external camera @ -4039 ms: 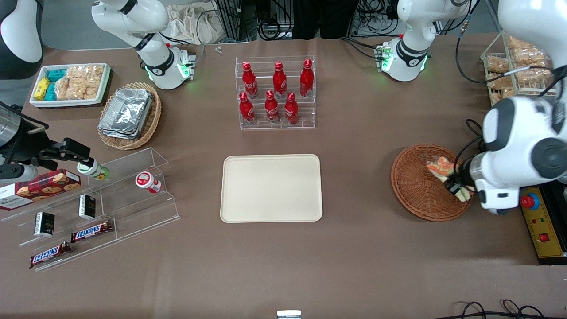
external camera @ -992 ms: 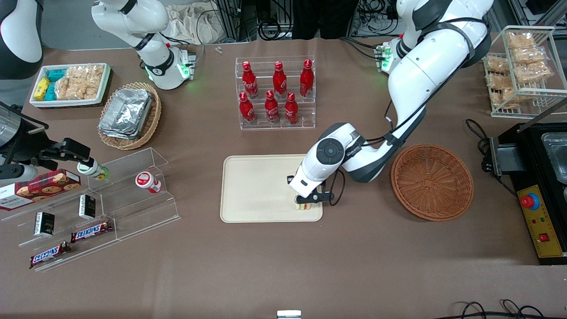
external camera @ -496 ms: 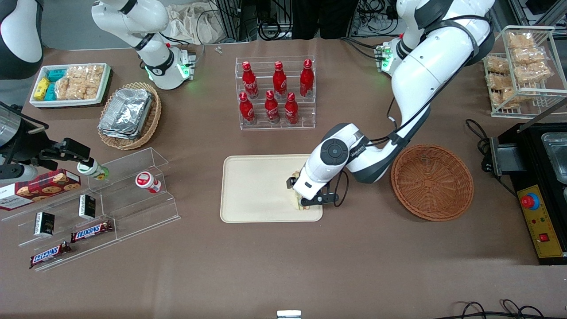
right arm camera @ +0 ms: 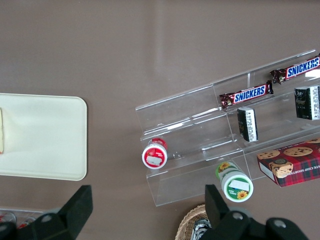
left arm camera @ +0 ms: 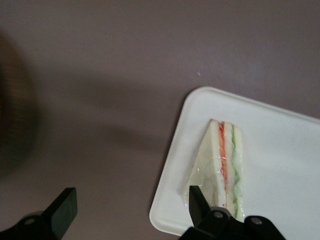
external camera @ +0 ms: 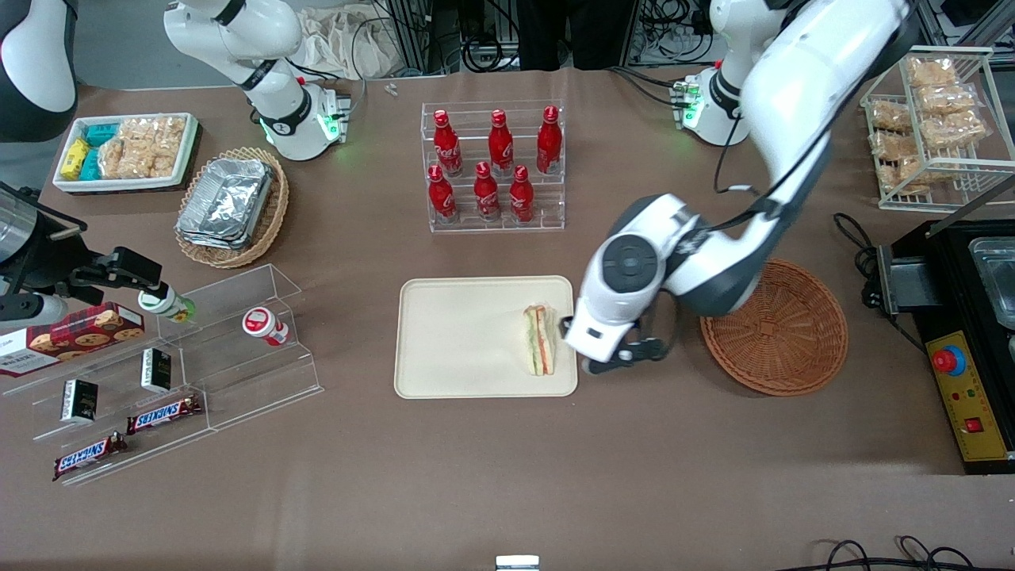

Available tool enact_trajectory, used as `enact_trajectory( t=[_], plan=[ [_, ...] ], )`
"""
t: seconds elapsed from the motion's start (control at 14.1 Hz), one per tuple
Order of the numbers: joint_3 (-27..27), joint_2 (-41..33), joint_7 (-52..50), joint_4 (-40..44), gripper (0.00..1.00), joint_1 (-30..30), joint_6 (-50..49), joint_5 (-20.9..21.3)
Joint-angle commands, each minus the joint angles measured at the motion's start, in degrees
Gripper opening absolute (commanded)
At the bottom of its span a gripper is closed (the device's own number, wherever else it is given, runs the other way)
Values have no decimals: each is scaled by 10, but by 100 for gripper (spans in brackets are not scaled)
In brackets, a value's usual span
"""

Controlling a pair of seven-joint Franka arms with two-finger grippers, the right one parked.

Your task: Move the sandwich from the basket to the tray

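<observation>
The small three-cornered sandwich [external camera: 540, 339] with white bread and orange and green layers lies on the big flat cream tray [external camera: 468, 333], near the tray edge closest to the round brown wicker basket [external camera: 781, 333]. The basket has nothing in it. The left gripper [external camera: 609, 361] hangs just beside the tray, fingers [left arm camera: 196, 202] spread wide, holding nothing. The job looks done.

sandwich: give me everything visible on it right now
The sandwich is a triangular wedge of white bread with orange and green filling layers, in clear wrap. It rests on the cream tray, by the edge nearest the basket. Nothing grips it; the open gripper hangs above the tray's edge, clear of it.
</observation>
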Motion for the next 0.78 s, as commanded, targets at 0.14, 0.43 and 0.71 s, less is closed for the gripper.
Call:
enact_trajectory(
  t=[0.14, 0.43, 0.71],
  plan=[
    [-8, -83, 97, -19, 99, 108, -45, -64],
    [9, -152, 281, -28, 99, 182, -127, -126],
    [122, -230, 433, -91, 99, 170, -136, -157]
  ],
)
